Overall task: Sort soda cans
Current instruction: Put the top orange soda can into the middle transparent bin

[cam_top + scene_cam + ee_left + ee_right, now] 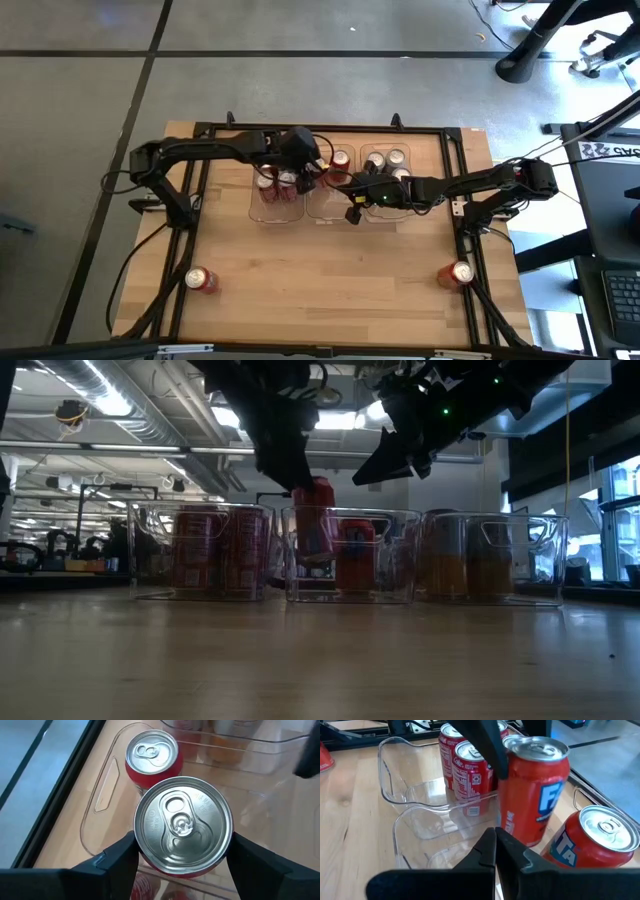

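My left gripper (306,180) is shut on a red soda can (316,520) over the middle clear tray (400,595). The left wrist view shows the can's silver top (182,822) between my fingers, with another red can (151,752) standing on the tray floor below. The left tray (262,208) holds several red cans (470,770). The right tray (372,212) holds gold cans (465,565). My right gripper (352,207) is shut and empty. It hovers above the middle tray, beside the held can (535,790). My left gripper pinches the red can's upper side wall, just under the rim (140,837), between its two fingers (117,857), one on each opposite side. The fingers come from above, pointing down. The can hangs lifted clear of the tray floor, near upright with a slight tilt.
Two more red cans lie on the table near its near corners, one left (201,280) and one right (459,273). The three trays stand side by side toward the far edge. Bare wood (330,270) stretches between the trays and the near edge. A black frame (200,130) rims the table.
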Tool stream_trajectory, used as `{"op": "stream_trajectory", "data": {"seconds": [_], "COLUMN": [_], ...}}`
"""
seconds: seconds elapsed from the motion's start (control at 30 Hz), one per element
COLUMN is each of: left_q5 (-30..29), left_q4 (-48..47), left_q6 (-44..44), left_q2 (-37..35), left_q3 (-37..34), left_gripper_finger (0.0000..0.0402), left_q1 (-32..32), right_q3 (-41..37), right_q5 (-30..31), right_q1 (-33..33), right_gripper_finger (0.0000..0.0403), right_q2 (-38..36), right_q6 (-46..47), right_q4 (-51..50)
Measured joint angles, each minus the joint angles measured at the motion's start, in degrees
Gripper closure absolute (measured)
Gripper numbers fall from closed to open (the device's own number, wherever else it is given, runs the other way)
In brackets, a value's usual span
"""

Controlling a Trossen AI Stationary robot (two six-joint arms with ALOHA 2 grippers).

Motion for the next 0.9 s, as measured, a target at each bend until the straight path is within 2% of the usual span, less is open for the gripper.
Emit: {"op": "stream_trajectory", "data": {"seconds": [0.33, 0.9], "left_q5": [-4.66, -5.18], "left_q4": [0.67, 2.32], "left_q6": [0.24, 0.70], "left_q2": [4.60, 7.81], "left_q3": [0.02, 0.11], "left_gripper_finger": [0.0150, 0.0138], "left_q1": [0.66, 2.97], "right_q3": [0.00, 0.00], "right_q5": [0.00, -0.02], "right_q1": [0.00, 0.00], "right_gripper_finger": [0.0398, 0.0398], "right_q2": [0.00, 0.28], "right_q6": [0.43, 0.42], "right_q4": [-0.25, -1.28]}}
